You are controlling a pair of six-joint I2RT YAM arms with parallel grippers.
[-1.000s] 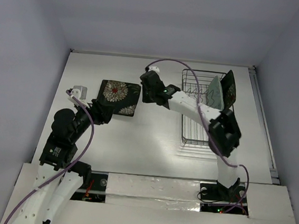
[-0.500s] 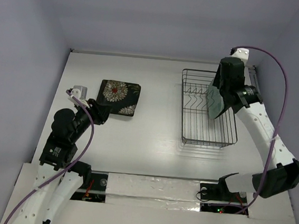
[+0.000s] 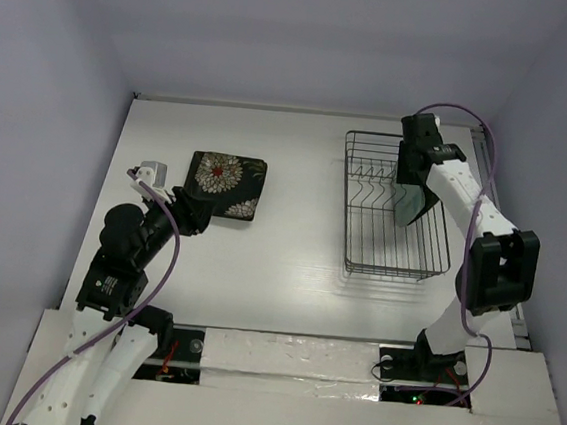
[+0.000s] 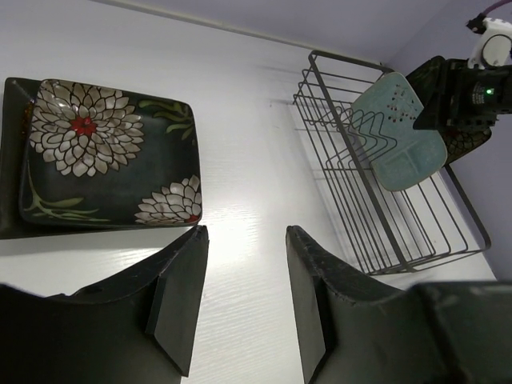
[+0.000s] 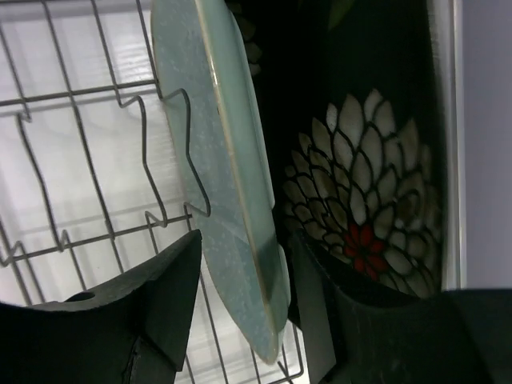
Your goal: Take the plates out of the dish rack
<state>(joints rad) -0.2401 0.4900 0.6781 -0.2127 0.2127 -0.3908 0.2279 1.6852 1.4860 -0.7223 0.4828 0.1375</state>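
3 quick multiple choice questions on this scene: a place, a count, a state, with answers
1. Where is the pale mint-green oblong plate? A in the dark wire dish rack; B lying flat outside it; C stacked under another plate.
2. How many plates stand in the rack? A one; B two; C four.
3. The left gripper is: A open, empty; B shut on a plate; C shut on wire.
Answers: A, it leans among the prongs; B, the mint plate plus a black flowered square plate behind it; A, fingers apart, nothing between.

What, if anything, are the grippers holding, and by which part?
Nothing yet: the left gripper is empty; the right gripper, open, straddles the mint-green plate at its rim.
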